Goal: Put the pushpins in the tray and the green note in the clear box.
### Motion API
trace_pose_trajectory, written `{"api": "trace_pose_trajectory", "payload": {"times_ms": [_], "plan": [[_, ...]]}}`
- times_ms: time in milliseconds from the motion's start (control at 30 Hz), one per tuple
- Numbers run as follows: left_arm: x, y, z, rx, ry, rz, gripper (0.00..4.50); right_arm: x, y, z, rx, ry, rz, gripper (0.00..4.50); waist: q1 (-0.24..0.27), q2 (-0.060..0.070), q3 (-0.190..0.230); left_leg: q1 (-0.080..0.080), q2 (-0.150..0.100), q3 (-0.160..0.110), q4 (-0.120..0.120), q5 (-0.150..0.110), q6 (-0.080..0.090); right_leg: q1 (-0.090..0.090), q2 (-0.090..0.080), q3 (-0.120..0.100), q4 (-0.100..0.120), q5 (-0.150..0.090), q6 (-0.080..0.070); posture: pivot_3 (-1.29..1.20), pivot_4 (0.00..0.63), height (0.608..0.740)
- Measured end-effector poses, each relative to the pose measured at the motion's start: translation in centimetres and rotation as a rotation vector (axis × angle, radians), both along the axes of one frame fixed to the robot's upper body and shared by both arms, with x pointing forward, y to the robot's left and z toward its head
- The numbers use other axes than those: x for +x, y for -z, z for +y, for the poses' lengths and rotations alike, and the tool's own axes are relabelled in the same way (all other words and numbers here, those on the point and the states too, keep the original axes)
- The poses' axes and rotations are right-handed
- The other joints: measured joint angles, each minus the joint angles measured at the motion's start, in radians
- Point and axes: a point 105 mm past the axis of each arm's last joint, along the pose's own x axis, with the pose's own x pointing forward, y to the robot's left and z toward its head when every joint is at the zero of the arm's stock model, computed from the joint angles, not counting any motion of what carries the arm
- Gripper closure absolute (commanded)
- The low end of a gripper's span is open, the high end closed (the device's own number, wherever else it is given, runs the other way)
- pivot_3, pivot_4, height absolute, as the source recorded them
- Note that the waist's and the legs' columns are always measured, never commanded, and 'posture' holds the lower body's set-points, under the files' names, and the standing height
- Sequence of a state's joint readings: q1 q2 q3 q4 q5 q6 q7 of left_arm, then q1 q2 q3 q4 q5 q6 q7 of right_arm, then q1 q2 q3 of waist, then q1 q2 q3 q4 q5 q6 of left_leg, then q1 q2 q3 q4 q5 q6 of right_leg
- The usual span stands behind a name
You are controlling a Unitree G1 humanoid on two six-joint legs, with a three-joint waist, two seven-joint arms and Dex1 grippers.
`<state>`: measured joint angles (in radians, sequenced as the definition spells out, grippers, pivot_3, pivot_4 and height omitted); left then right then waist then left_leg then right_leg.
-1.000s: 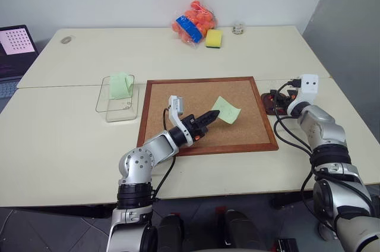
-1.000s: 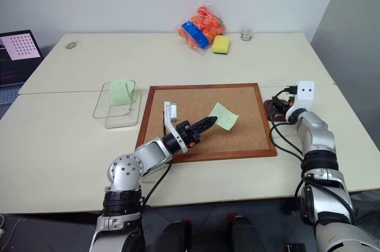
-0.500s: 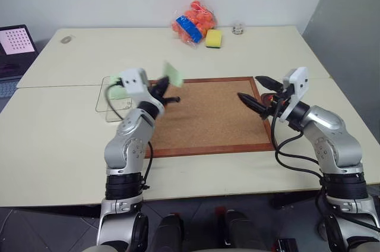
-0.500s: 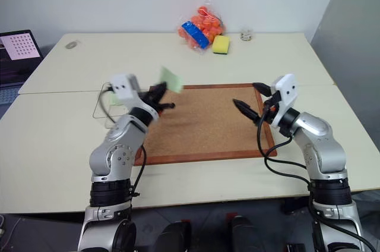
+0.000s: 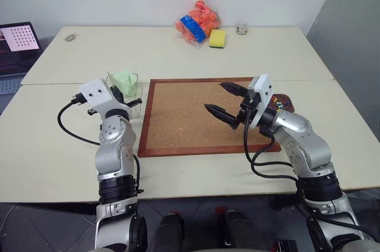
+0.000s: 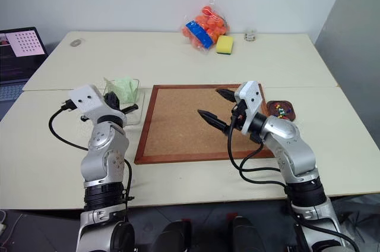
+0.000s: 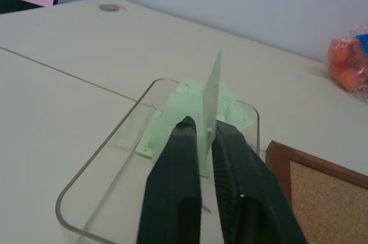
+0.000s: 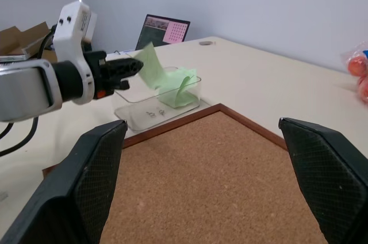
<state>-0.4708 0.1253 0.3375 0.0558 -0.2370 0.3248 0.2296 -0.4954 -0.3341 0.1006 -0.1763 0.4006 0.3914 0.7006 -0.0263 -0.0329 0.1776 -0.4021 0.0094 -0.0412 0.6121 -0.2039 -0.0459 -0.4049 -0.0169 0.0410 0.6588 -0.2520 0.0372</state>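
At frame centre-left, my left fingers (image 7: 198, 132) pinch the small pale yellow-green paper note (image 7: 211, 97), held edge-up over the transparent rectangular plastic box (image 7: 103, 157). My right fingers (image 5: 224, 98), spread wide and empty, hover above the wood-framed cork board (image 5: 184, 121).

We see the cork board (image 5: 199, 115) bare at frame centre, open to passage, with only the right tool (image 5: 224, 100) hanging over its right half, fingers spread wide. At centre left the clear box (image 7: 103, 166) is partly taken up by folded paper (image 7: 190, 111); the left tool (image 7: 199, 132), pinching the note (image 7: 211, 97), occupies the space above it. The bag (image 5: 196, 20) and sponge (image 5: 217, 38) crowd the counter (image 5: 47, 139) at top centre.
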Motion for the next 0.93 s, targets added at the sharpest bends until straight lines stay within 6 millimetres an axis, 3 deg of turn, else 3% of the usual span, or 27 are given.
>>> {"api": "trace_pose_trajectory", "payload": {"times_ms": [433, 567, 733, 833, 933], "plan": [[0.0, 0.3, 0.3, 0.021, -0.011, 0.001, 0.59, -0.1, 0.7, -0.3, -0.033, -0.005, -0.002, 0.0, -0.001, 0.0, 0.0, 0.0, 0.0, 0.0, 0.0, 0.0, 0.0, 0.0, 0.0, 0.0, 0.0, 0.0, -0.001, 0.0, 0.15, 0.74], [-0.1, 0.1, -1.8, 0.122, 0.12, -0.008, 0.59, -1.3, 0.9, -0.4, -0.05, -0.053, -0.026, 0.0, 0.0, 0.0, 0.0, 0.0, 0.0, 0.0, 0.0, 0.0, 0.0, 0.0, 0.0, 0.0, 0.0, 0.0, -0.001, 0.0, 0.15, 0.74], [-1.1, -2.1, -6.4, 0.238, 0.366, -0.085, 0.59, -2.7, 1.0, -0.5, -0.104, -0.086, -0.067, 0.0, -0.001, 0.0, 0.0, 0.0, 0.0, 0.0, 0.0, 0.0, 0.0, 0.0, 0.0, 0.0, 0.0, 0.0, 0.0, 0.0, 0.15, 0.74], [-2.3, -0.6, -8.8, 0.268, 0.484, -0.035, 0.59, -2.1, 1.9, -1.1, -0.09, -0.001, -0.02, 0.0, -0.006, 0.0, 0.0, 0.001, 0.001, 0.001, 0.0, 0.0, 0.0, 0.0, 0.0, 0.001, 0.001, 0.0, -0.001, 0.0, 0.15, 0.74], [-3.9, 2.4, -10.1, 0.247, 0.547, 0.059, 0.59, -0.1, 2.4, -2.4, -0.013, 0.251, 0.022, 0.0, -0.006, 0.0, 0.0, 0.001, 0.002, 0.0, -0.001, 0.0, 0.0, -0.001, 0.0, 0.001, 0.002, 0.0, -0.001, 0.0, 0.15, 0.74]]}}
